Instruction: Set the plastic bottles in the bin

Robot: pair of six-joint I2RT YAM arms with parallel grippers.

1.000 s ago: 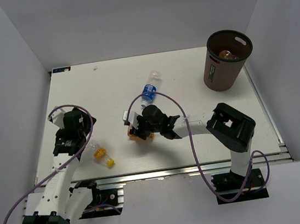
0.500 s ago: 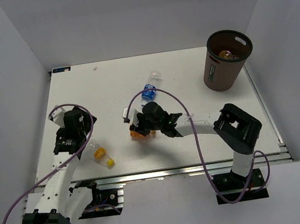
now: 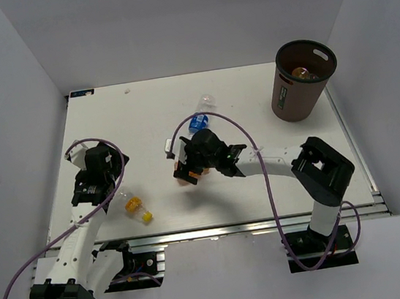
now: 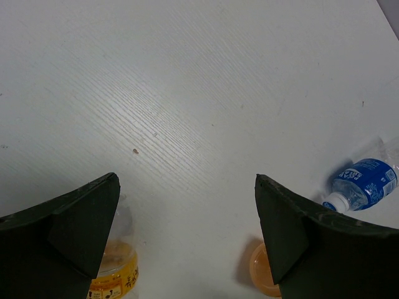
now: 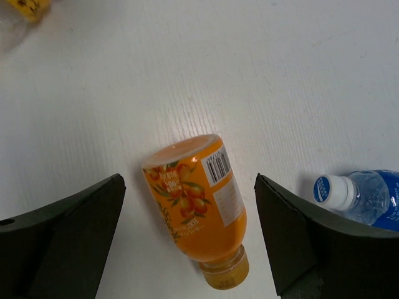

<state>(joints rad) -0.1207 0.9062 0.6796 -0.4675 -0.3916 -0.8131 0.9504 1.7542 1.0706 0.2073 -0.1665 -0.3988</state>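
Observation:
An orange-filled bottle (image 5: 198, 208) lies on its side on the white table, cap toward the camera. My right gripper (image 5: 188, 184) hangs open above it, with a finger on each side and a gap at both. From above, this bottle (image 3: 185, 179) shows just under the right gripper (image 3: 190, 169). A clear bottle with a blue label (image 3: 198, 122) lies just beyond it. A small yellow-capped bottle (image 3: 137, 207) lies by my left gripper (image 3: 113, 163), which is open and holds nothing. The dark-brown bin (image 3: 293, 100) stands at the far right with an orange bottle (image 3: 299, 73) inside.
The table's right edge runs close beside the bin. In the left wrist view the yellow-labelled bottle (image 4: 115, 274) sits by the left finger, and the blue-label bottle (image 4: 365, 184) is at the right. Purple cables loop over both arms.
My right gripper has gone from half open to wide open over the orange bottle, and the right arm has shifted slightly up and right. The left arm has stayed put.

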